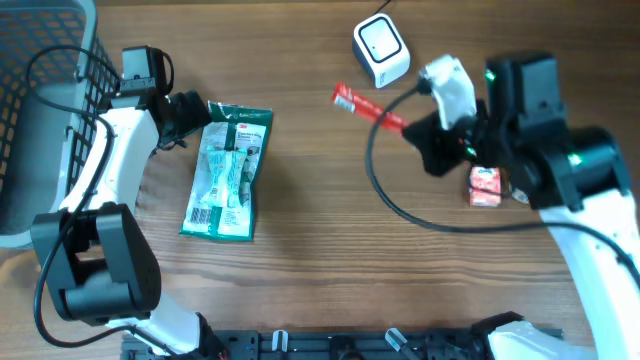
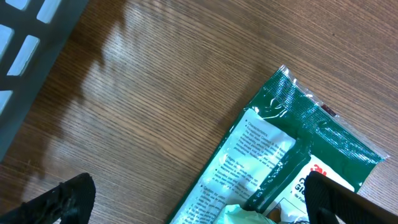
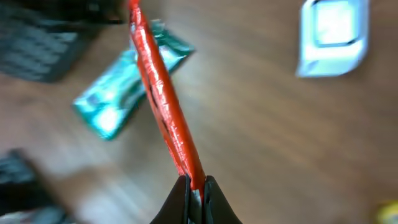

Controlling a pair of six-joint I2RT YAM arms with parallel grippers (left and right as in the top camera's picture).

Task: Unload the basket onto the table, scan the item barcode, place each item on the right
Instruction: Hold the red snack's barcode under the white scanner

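Note:
A long red stick packet (image 1: 365,107) is pinched at one end by my right gripper (image 1: 405,127), which is shut on it. It hangs above the table just below-left of the white barcode scanner (image 1: 381,48). In the right wrist view the red packet (image 3: 165,99) rises from the shut gripper (image 3: 196,186), with the scanner (image 3: 331,34) at the upper right; no barcode shows. My left gripper (image 1: 190,120) stands open at the top edge of a green-and-white packet (image 1: 228,170). Its black fingertips (image 2: 68,199) flank the green packet (image 2: 280,168) without holding it.
A grey wire basket (image 1: 40,100) takes up the far left edge of the table. A small red-and-white box (image 1: 485,185) lies under the right arm. The right arm's black cable loops over the table near the middle.

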